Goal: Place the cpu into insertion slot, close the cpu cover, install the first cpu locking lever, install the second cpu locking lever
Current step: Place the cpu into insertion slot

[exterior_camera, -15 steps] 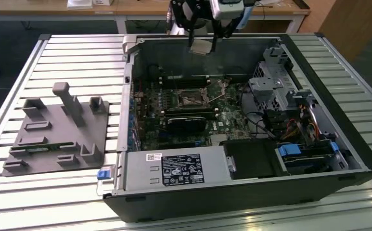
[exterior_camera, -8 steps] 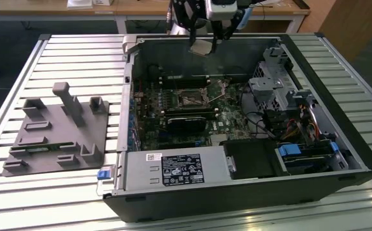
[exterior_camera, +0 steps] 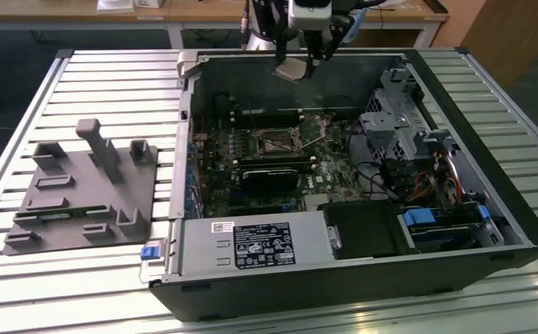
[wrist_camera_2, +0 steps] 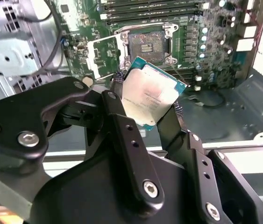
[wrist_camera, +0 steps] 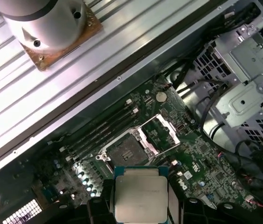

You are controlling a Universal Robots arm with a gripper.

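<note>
My gripper hangs above the far wall of the open computer case, shut on the cpu, a flat square chip with a dull grey metal top. In both wrist views the black fingers clamp two opposite edges of the cpu, which is tilted. The insertion slot lies bare on the green motherboard, well below the chip and apart from it. Its cpu cover is swung open to one side. The first wrist view has the cpu in front of the slot and the open cover.
A long black card lies just nearer than the slot. A metal drive cage and cables fill the case at the exterior view's right, a power supply its near side. A grey fixture block stands on the slatted table at the left.
</note>
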